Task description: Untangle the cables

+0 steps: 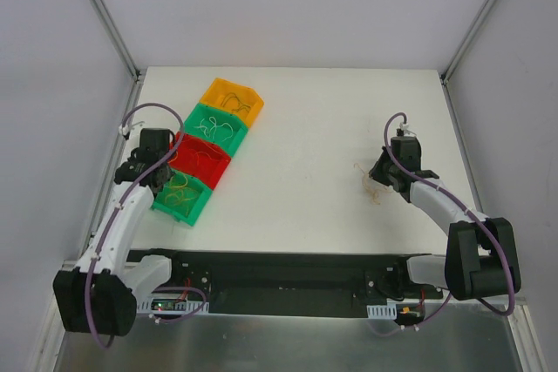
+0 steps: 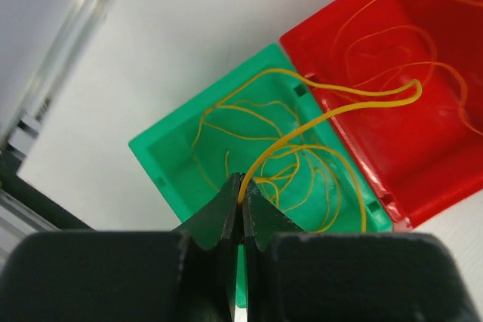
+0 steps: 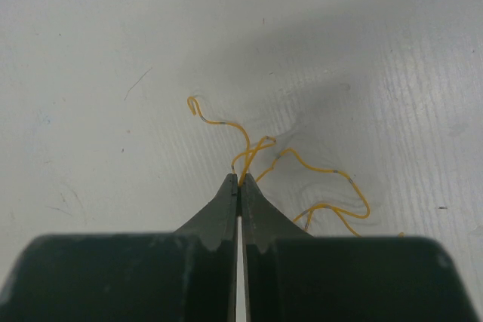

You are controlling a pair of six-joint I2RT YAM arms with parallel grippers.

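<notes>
A small clump of thin tan-yellow cables (image 1: 372,182) lies on the white table at the right. My right gripper (image 1: 380,177) is shut on strands of it; in the right wrist view the tips (image 3: 239,180) pinch yellow wire (image 3: 302,164) whose loops trail right over the table. My left gripper (image 1: 166,182) hovers over the near green bin (image 1: 185,197). In the left wrist view its tips (image 2: 242,183) are shut on one yellow cable (image 2: 339,107) that arcs up and across the red bin's rim (image 2: 332,118). More yellow wires lie in the green bin (image 2: 173,164).
Four bins stand in a diagonal row at the left: orange (image 1: 232,98), green (image 1: 214,127), red (image 1: 200,158) and the near green one. Thin wires lie in each. Metal frame posts (image 1: 109,19) flank the table. A black base rail (image 1: 279,280) runs along the near edge.
</notes>
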